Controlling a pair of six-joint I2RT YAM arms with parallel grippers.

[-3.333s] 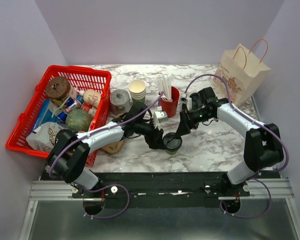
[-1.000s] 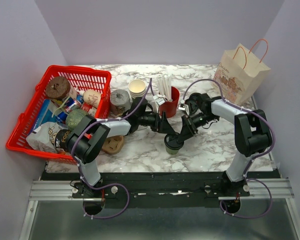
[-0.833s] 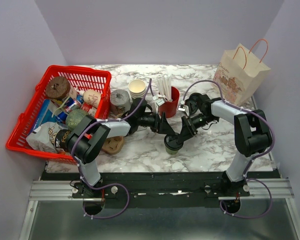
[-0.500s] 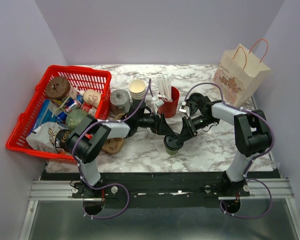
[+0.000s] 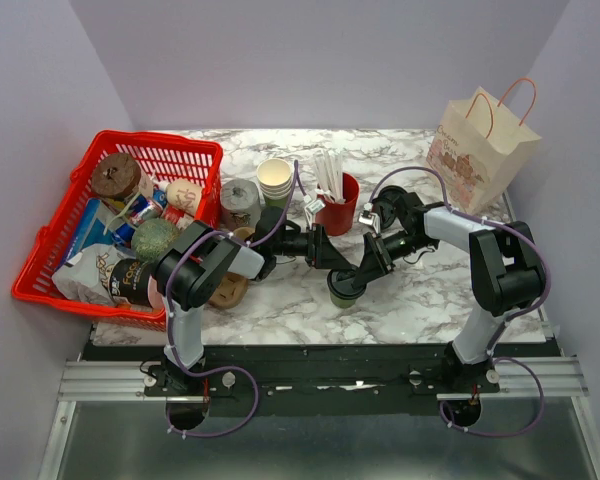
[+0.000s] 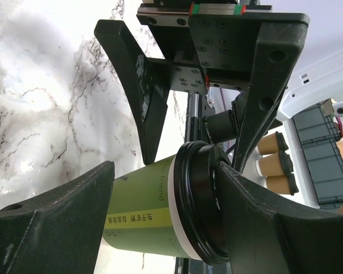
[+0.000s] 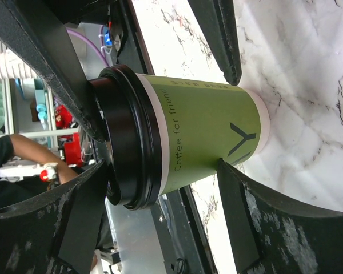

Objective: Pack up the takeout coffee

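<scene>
The takeout coffee (image 5: 345, 287), an olive-green cup with a black lid, stands upright on the marble table near the front middle. It also shows in the left wrist view (image 6: 143, 217) and the right wrist view (image 7: 206, 131). My left gripper (image 5: 334, 267) reaches it from the left. It is open and rolled on its side (image 6: 167, 168), with one finger against the lid's top and the other low beside the cup wall. My right gripper (image 5: 361, 270) reaches it from the right. It is open and rolled the same way (image 7: 160, 165), its fingertips against the lid rim and the lower wall.
A red cup of white straws (image 5: 338, 212) and stacked paper cups (image 5: 275, 178) stand just behind the grippers. A paper bag (image 5: 480, 150) stands open at the back right. A red basket (image 5: 150, 140) full of goods is at the left. A brown disc (image 5: 225, 292) lies by the left arm.
The left arm has folded its elbow in closer to its base and its wrist has shifted slightly back-right. The cup and the right gripper have stayed in place.
</scene>
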